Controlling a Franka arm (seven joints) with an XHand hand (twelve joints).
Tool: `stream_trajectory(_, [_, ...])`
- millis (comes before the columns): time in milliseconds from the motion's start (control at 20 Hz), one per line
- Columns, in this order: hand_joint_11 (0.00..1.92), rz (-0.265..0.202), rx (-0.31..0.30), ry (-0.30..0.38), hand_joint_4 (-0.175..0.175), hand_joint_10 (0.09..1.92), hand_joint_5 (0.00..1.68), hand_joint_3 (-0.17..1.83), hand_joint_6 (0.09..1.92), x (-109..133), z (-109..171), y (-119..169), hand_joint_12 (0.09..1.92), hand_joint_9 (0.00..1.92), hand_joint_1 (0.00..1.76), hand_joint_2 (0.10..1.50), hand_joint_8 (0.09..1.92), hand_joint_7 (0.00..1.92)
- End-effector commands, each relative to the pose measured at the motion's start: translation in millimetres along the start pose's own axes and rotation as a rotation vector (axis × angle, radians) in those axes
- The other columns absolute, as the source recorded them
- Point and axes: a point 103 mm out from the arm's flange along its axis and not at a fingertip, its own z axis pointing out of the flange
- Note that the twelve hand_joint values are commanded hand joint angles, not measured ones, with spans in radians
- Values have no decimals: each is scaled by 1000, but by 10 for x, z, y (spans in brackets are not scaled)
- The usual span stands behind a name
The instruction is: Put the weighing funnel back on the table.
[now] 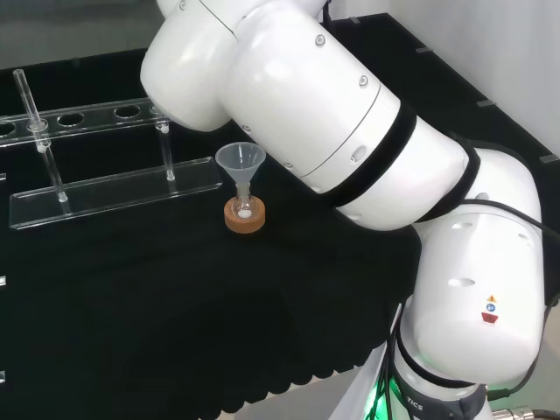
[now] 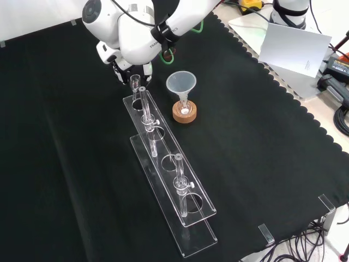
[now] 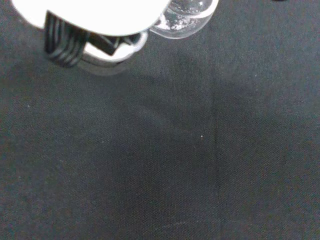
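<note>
— Hand point(image 3: 100, 12) up close in the wrist view: is it gripping anything?
— Yes, it seems so. Its white shell is a blur, with a clear glass piece, seemingly the weighing funnel point(image 3: 186, 20), right beside it.
— Set down yet?
— I judge not. Bare black cloth point(image 3: 175, 150) lies beneath, and the piece seems to sit above it, not on it.
— Where is all this?
— In the front view the hand hangs by the far end of the test-tube rack point(image 2: 169, 180), left of the funnel point(image 2: 181, 83) on its cork ring point(image 2: 184, 113). Lowering and releasing are what is left.
</note>
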Motion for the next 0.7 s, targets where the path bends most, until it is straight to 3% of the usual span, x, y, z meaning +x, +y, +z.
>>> stream_trajectory(50, [1235,17,5,-5,175,87,1585,566,87,4,101,79,742,1490,1162,632,472,1167])
stream_trajectory(300, [1234,10,-2,14,175,87,1585,567,87,-74,138,113,743,1489,1162,632,473,1165])
stream_trajectory(700, [1233,14,-24,7,175,87,1585,567,87,40,158,204,744,1488,1162,632,476,1162])
